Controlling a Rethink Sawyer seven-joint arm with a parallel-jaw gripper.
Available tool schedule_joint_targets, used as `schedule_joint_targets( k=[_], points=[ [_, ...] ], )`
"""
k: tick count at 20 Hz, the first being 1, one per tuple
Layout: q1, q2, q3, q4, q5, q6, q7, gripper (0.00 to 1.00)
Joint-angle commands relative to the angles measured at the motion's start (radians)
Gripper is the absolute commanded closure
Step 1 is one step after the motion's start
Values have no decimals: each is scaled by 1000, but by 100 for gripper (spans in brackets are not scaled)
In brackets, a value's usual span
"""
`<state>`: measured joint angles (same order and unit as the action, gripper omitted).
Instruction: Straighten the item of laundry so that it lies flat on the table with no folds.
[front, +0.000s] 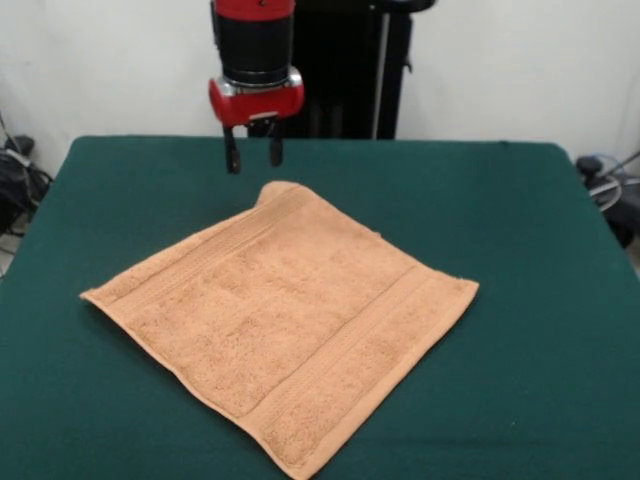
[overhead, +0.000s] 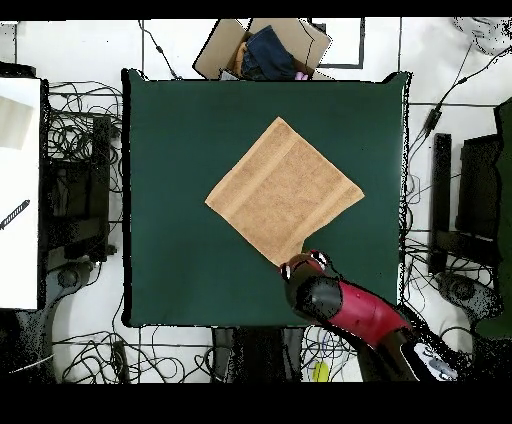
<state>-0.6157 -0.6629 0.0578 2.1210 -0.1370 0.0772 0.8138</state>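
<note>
The peach-orange towel (front: 285, 325) (overhead: 283, 190) lies spread as a diamond on the dark green table (front: 520, 230) (overhead: 180, 150). Woven band stripes run near two opposite edges. Its far corner in the front view is slightly raised and curled. My gripper (front: 253, 152) hangs just above and behind that corner, clear of the cloth, its two dark fingers (front: 232, 152) apart with nothing between them. In the overhead view the red arm's head (overhead: 305, 268) covers the towel's corner nearest the robot, and the fingertips are hidden under it.
An open cardboard box (overhead: 262, 48) holding dark cloth stands beyond the table's far edge in the overhead view. Cables and black equipment (overhead: 75, 190) surround the table on the floor. Wide bare green felt shows on all sides of the towel.
</note>
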Motion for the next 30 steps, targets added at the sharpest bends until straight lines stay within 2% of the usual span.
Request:
schedule_joint_targets(
  k=[1, 8, 13, 22, 27, 30],
  points=[
    [8, 47, 102, -64, -64, 18, 129, 0],
    [44, 74, 74, -61, -82, -40, 174, 0],
    [29, 106, 59, -47, -116, -94, 187, 0],
    [-81, 135, 88, -17, -209, -141, 173, 0],
    [-180, 130, 116, 12, -275, -121, 153, 0],
    [-209, 115, 115, 29, -300, -110, 157, 0]
  ],
)
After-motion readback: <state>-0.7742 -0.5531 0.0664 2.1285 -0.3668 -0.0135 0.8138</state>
